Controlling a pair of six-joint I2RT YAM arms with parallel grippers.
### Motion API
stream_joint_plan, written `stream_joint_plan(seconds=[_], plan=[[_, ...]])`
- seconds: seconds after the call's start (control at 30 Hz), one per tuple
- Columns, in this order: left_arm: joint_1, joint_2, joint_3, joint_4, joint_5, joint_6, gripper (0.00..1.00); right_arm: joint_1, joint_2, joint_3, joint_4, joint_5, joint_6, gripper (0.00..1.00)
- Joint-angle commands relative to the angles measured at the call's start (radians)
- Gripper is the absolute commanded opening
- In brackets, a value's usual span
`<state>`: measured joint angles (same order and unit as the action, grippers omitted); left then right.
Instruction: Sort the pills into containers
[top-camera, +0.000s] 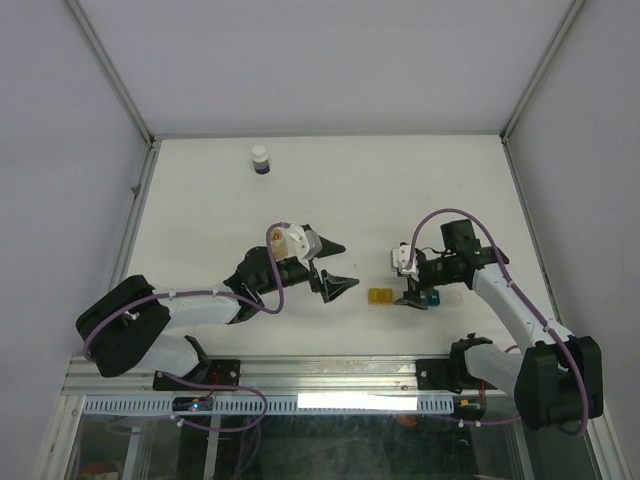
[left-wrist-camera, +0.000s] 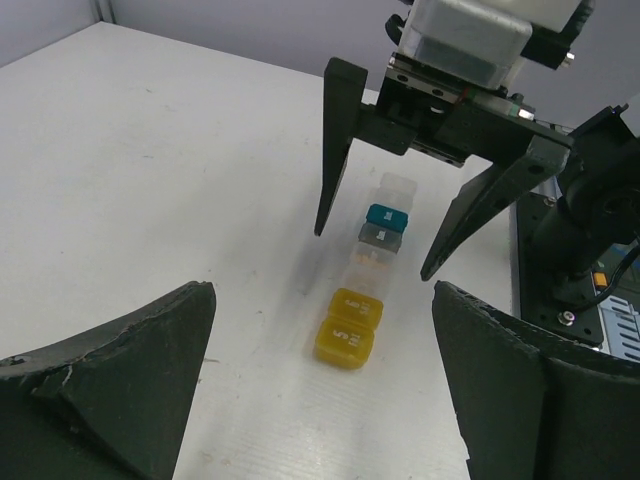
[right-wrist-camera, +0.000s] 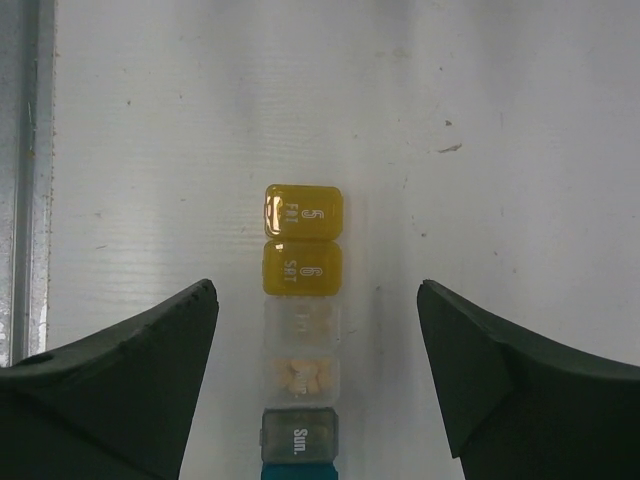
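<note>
The containers form a short row on the white table: two yellow boxes, a clear one, a clear one holding pale pills, a grey "Sun." box and a teal box. All lids look shut. My right gripper hovers above the row, open and empty, with its fingers on either side of the clear boxes. In its own view the row runs between the jaws. My left gripper is open and empty, left of the yellow end.
A small white bottle with a dark blue band stands at the back of the table. Metal frame rails run along the left side and the near edge.
</note>
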<state>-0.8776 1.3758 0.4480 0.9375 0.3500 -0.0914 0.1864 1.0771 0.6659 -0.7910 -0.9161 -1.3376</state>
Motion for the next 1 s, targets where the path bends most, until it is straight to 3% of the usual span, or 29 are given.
stream_joint_plan(seconds=[0.0, 0.3, 0.57, 0.97], plan=[[-0.006, 0.002, 0.010, 0.045, 0.042, -0.022, 0.92, 0.049, 0.002, -0.033, 0.082, 0.070, 0.009, 0.84], [-0.008, 0.046, -0.029, 0.193, 0.065, -0.013, 0.91, 0.118, 0.024, -0.082, 0.181, 0.132, 0.042, 0.81], [-0.008, 0.046, -0.052, 0.225, 0.062, -0.014, 0.91, 0.186, 0.079, -0.101, 0.251, 0.195, 0.075, 0.78], [-0.008, 0.046, -0.059, 0.234, 0.053, -0.019, 0.87, 0.229, 0.119, -0.110, 0.275, 0.223, 0.093, 0.67]])
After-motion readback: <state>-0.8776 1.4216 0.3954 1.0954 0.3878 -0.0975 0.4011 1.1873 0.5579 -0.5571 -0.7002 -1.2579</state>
